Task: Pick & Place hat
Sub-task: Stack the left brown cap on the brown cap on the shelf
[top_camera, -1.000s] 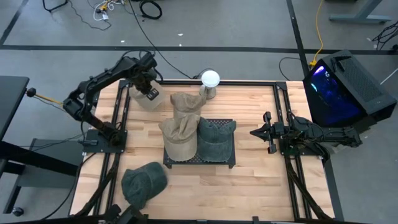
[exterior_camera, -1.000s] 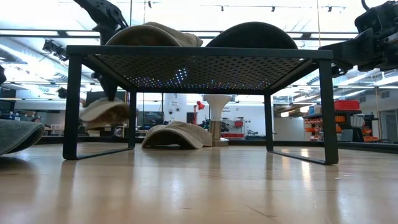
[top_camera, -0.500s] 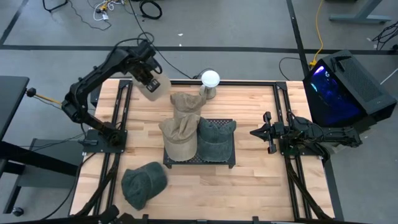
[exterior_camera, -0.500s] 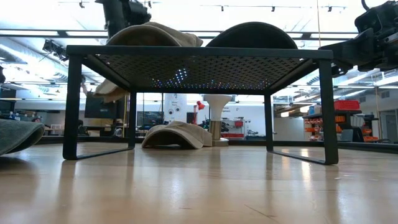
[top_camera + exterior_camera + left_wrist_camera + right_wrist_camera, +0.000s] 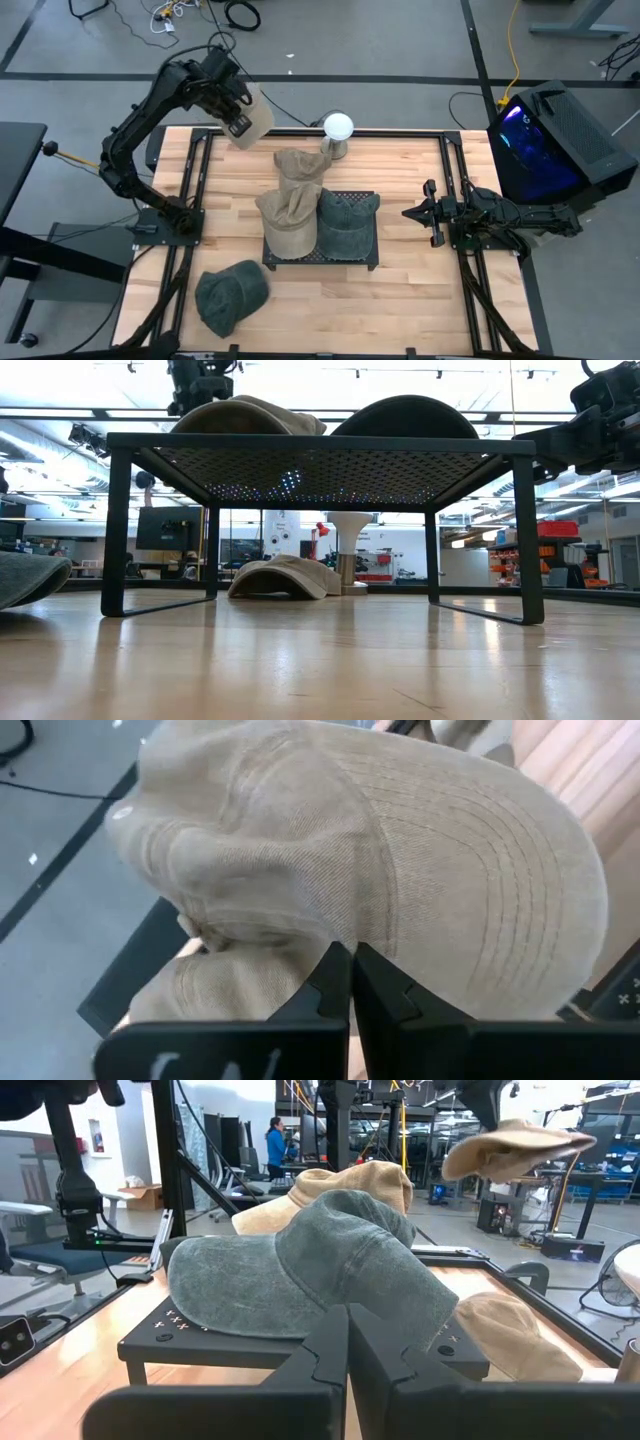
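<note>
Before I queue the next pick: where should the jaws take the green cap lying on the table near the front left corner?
Probably by the brim of the green cap, coming straight down from above. It lies flat on the table, apart from the rack, and the thin brim suits the jaws better than the rounded crown.

Green cap (image 5: 320, 1275) lies on black rack (image 5: 200, 1342).

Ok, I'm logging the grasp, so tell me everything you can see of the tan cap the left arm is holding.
The tan cap is soft cotton-like twill with rows of stitching on its brim. It hangs crumpled in the air over the table's far left corner, pinched in the left pincer, whose fingers are closed on its fabric. Nothing else touches it.
</note>
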You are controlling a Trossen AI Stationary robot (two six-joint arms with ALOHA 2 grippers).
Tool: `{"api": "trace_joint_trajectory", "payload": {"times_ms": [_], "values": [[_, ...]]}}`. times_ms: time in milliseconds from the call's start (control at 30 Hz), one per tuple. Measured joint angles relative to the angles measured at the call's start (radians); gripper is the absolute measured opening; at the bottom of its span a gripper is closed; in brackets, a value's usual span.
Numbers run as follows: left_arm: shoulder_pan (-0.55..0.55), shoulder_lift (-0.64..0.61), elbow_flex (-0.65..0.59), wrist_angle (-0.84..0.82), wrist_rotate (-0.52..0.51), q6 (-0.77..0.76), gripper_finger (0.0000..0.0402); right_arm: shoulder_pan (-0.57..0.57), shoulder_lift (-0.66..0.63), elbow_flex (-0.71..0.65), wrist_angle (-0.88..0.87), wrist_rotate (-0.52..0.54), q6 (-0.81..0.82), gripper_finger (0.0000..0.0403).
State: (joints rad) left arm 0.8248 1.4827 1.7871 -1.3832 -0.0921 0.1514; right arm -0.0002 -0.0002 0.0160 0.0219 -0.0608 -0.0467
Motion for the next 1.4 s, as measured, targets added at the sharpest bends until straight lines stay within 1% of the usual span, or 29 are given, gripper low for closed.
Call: {"api": "trace_joint_trajectory", "payload": {"times_ms": [300,533,833,1400], "values": [[-0.032,0.0,0.074,-0.022,0.0,0.026,0.0003,0.0,0.0,0.0,0.0,0.0,0.0,0.0015],[-0.093,0.0,0.128,-0.031,0.0,0.025,0.0003,0.0,0.0,0.0,0.0,0.0,0.0,0.0015],[-0.223,0.0,0.171,-0.033,0.001,-0.01,0.0003,0.0,0.0,0.0,0.0,0.0,0.0,0.0015],[-0.424,0.0,0.171,-0.036,0.0,-0.016,0.0007,0.0,0.0,0.0,0.0,0.0,0.0,0.0015]]}}
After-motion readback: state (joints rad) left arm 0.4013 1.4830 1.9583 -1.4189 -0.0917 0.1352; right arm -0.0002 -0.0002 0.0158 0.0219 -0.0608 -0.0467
